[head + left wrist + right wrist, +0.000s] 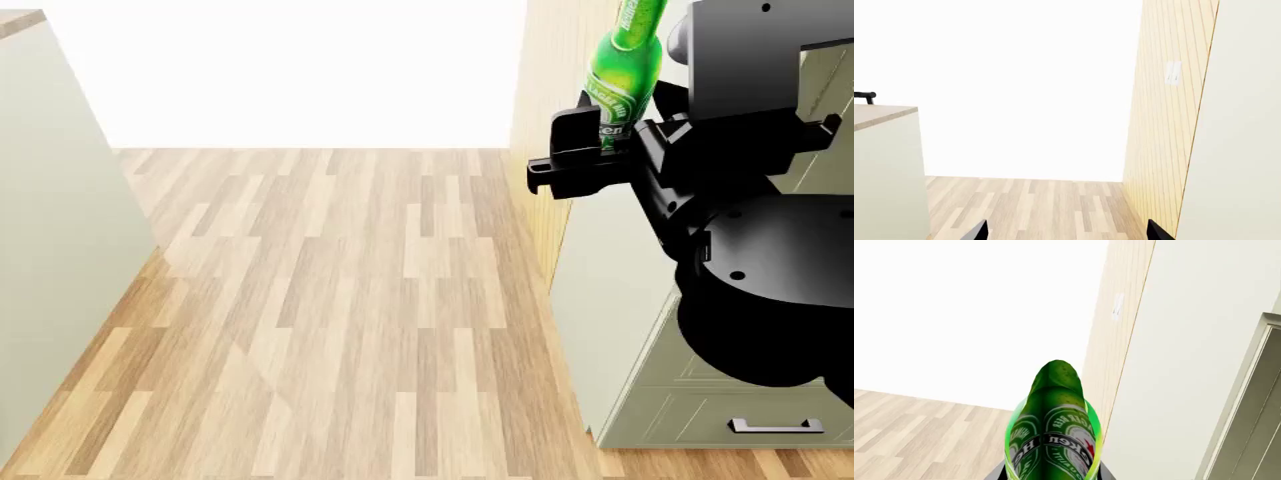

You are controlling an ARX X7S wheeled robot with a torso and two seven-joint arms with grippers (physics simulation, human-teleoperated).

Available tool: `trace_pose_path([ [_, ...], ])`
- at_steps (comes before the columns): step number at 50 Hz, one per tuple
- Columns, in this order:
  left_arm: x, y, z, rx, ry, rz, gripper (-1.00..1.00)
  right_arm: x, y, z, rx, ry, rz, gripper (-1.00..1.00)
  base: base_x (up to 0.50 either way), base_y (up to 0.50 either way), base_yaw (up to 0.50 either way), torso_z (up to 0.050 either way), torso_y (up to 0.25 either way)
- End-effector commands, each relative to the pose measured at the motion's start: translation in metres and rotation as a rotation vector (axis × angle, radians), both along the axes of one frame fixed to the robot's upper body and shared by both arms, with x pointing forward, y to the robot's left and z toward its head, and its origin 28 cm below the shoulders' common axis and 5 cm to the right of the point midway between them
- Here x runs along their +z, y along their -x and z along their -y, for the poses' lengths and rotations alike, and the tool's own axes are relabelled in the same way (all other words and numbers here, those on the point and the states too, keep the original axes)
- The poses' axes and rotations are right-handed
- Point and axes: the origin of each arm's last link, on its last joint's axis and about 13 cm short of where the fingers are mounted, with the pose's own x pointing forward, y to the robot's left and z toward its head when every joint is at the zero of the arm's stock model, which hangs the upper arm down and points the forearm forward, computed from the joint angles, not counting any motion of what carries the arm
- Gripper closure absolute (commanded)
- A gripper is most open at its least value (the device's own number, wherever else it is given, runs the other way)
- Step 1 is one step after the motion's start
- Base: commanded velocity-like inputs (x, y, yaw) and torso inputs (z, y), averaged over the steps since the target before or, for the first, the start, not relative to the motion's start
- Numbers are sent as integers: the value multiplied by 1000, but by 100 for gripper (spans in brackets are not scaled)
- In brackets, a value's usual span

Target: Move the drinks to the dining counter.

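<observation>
Right gripper is clamped on the green bottle at upper right, mid-carry, no counter drop-off yet; left gripper looks open and empty.

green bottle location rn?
Green bottle is upright in the right end effector, at the head view's upper right, raised over the floor beside the wood-slat wall.

Setting: home kitchen, simulated. Around me: light wood-plank floor, slatted wood wall panel with a switch plate, olive cabinet with handled drawer, right.
</observation>
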Motion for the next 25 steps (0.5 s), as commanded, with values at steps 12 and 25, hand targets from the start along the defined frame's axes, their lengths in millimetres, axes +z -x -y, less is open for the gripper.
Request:
trace_pose_path([
  [12, 1, 0, 0, -2, -2, 1, -100, 4, -1, 0, -3, 16, 17, 100, -2, 500, 0, 0, 1],
  [25, 1, 0, 0, -1, -1, 1, -100, 4, -1, 0, -5, 16, 21, 100, -2, 500, 0, 0, 1],
])
